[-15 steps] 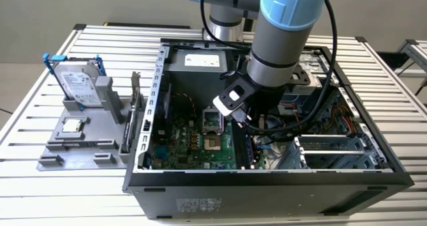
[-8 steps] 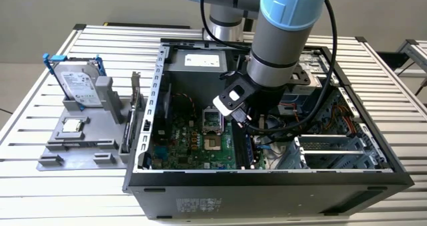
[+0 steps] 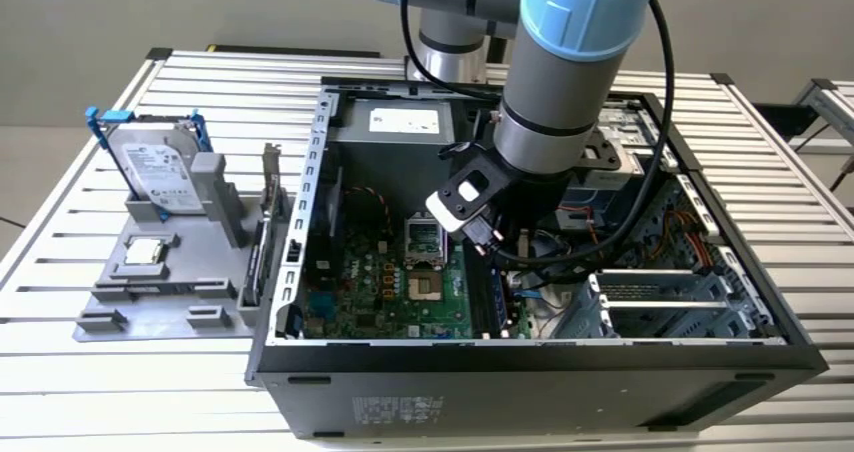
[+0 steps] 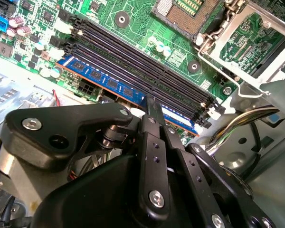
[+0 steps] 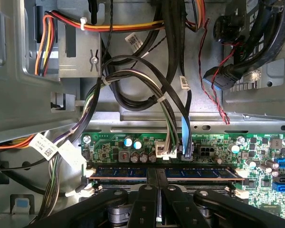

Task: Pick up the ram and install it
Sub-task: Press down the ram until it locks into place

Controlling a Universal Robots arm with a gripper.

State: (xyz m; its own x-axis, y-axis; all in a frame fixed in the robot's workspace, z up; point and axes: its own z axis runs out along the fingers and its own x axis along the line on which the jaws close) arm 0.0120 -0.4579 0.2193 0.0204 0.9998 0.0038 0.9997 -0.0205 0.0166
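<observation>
Open PC case (image 3: 694,367) | one ram (image 4: 109,83) in slot | one pincer (image 4: 152,105) pinching it

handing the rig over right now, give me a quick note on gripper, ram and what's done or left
Gripper: down inside the open computer case, fingers shut on the ram, seen in both wrist views.
Ram: blue stick lying along the outermost memory slot on the motherboard, beside the empty black slots.
Done: ram picked up and brought to its slot.
Left: I cannot tell whether it is fully seated or the end clips have latched; the gripper has not let go.
Grey tray outside the case holds the hard drive and CPU chip.
</observation>
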